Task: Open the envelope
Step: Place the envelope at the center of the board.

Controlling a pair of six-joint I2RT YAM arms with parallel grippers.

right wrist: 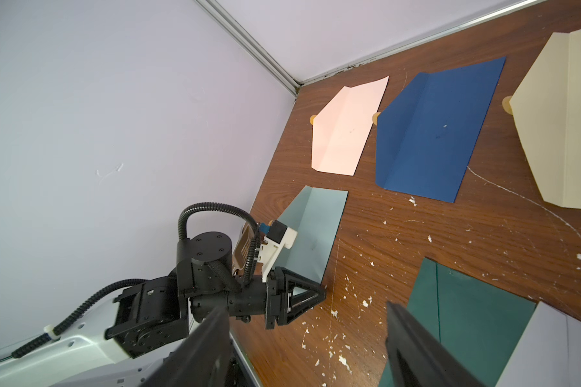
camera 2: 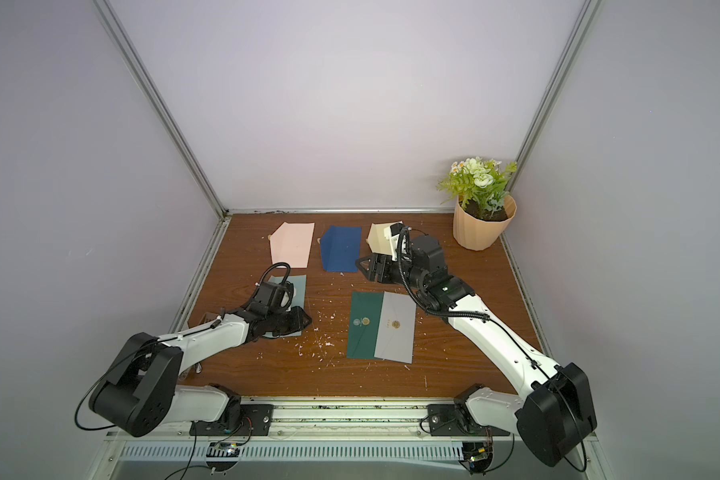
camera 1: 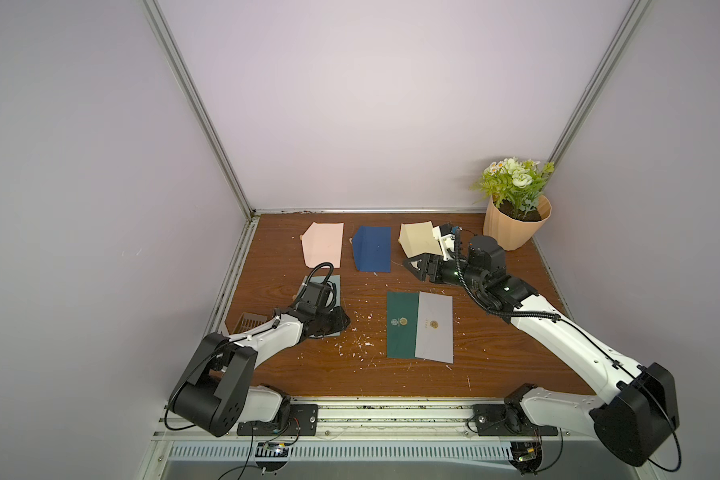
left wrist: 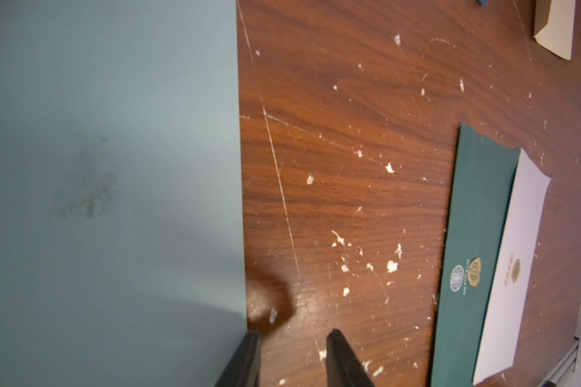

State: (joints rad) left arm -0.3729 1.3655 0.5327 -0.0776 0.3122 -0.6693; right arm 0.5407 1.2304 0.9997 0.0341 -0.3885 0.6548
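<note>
- Reaching to the edge of the pale blue envelope [left wrist: 114, 167] that faces the green envelope [camera 1: 402, 332], the left gripper [left wrist: 294, 336] holds its fingers [left wrist: 245, 360] parted over bare wooden table [camera 1: 292, 374], clasping nothing.
- The pale blue envelope lies well left of the green envelope; its flap [right wrist: 294, 214] stands raised in the right wrist view.
- Beyond the green envelope's far right corner, the right gripper [right wrist: 307, 310] hangs with fingers spread wide and empty.
- Progress looks partial: the pink envelope [camera 1: 324, 245], navy envelope [camera 1: 373, 249] and cream envelope [camera 1: 417, 243], rowed beyond the green one, lie with flaps folded out.
- Seemingly left: the green envelope and the grey envelope [camera 1: 435, 340] overlapping its right side, both showing round seals [camera 1: 404, 321].
- The left arm [camera 1: 283, 332] hides much of the pale blue envelope in both top views; whether a finger touches its edge cannot be told.
</note>
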